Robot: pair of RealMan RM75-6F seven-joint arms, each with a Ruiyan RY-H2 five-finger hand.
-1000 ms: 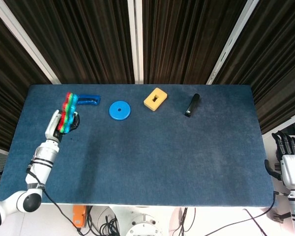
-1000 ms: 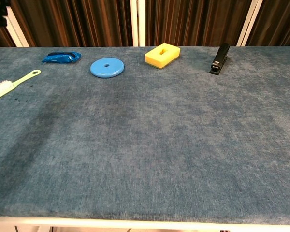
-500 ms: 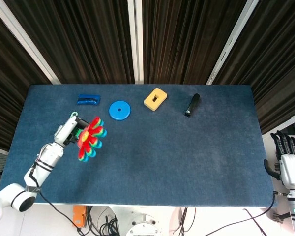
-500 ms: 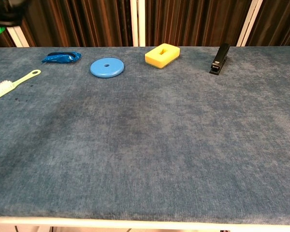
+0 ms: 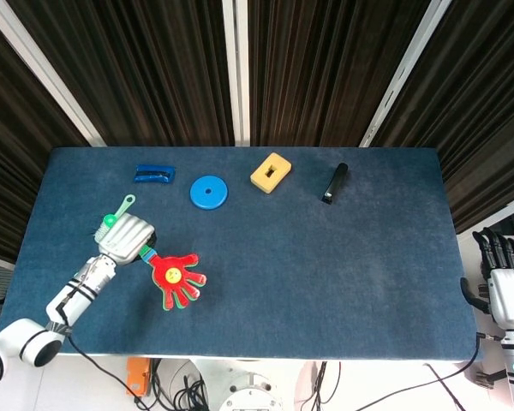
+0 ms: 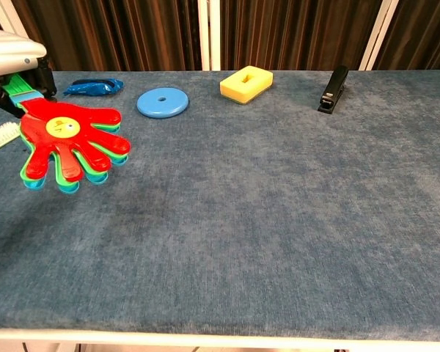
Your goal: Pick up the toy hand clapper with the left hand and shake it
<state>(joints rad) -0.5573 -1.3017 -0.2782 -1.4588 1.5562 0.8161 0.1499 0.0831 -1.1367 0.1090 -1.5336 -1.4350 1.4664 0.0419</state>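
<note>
The toy hand clapper (image 5: 176, 276) has stacked red, green and blue plastic palms with a yellow face on the red one. My left hand (image 5: 127, 238) grips its handle over the left part of the table. In the chest view the clapper (image 6: 68, 144) hangs above the cloth with its fingers pointing down and to the right, and only the edge of my left hand (image 6: 13, 55) shows at the top left. My right hand (image 5: 504, 265) rests off the table's right edge, holding nothing, its fingers pointing up.
Along the table's far side lie a blue wrapped packet (image 5: 154, 174), a blue disc (image 5: 209, 193), a yellow block with a slot (image 5: 271, 172) and a black stapler (image 5: 334, 183). A pale green brush (image 5: 118, 211) lies just behind my left hand.
My left hand has swung the clapper down and to the right, from near the blue packet at the far left toward the table's near side. The clapper has come into the chest view.
</note>
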